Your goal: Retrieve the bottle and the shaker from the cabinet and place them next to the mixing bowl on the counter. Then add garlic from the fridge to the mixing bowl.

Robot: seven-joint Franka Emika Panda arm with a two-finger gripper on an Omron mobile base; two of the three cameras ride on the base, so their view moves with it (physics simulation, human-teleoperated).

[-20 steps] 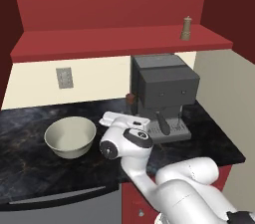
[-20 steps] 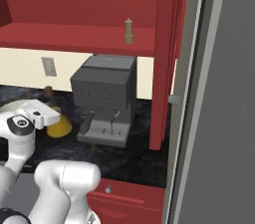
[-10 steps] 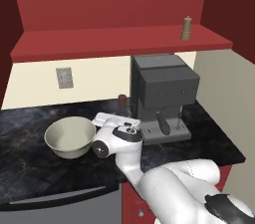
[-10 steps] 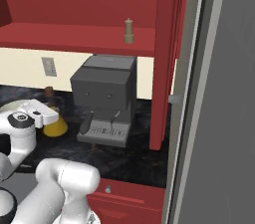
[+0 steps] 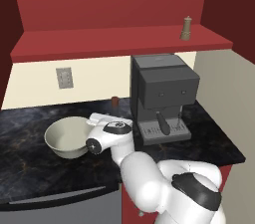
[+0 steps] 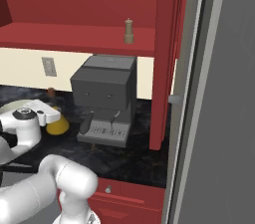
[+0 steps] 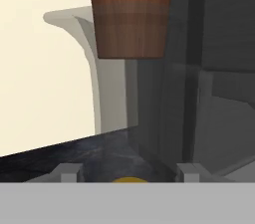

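in the left base view the bottle point(image 5: 115, 101) is held upright over the counter point(image 5: 30, 168) between the bowl point(image 5: 67, 137) and the coffee machine point(image 5: 162, 96), and the hand is sitting just in front of it. in the right base view its amber base point(image 6: 58, 126) is showing just right of the hand, while the shaker point(image 6: 129, 31) is waiting on the cabinet point(image 6: 74, 39) shelf. in the hand view the gripper point(image 7: 119, 174) is straddling the bottle low down, fingers point(image 7: 64, 172) set apart at each side, stopper above; they are pinching it.

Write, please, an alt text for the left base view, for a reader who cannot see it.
A white robot arm reaches over a black counter beside a cream mixing bowl. A grey coffee machine stands on the right. Above, a small shaker stands on the red cabinet shelf.
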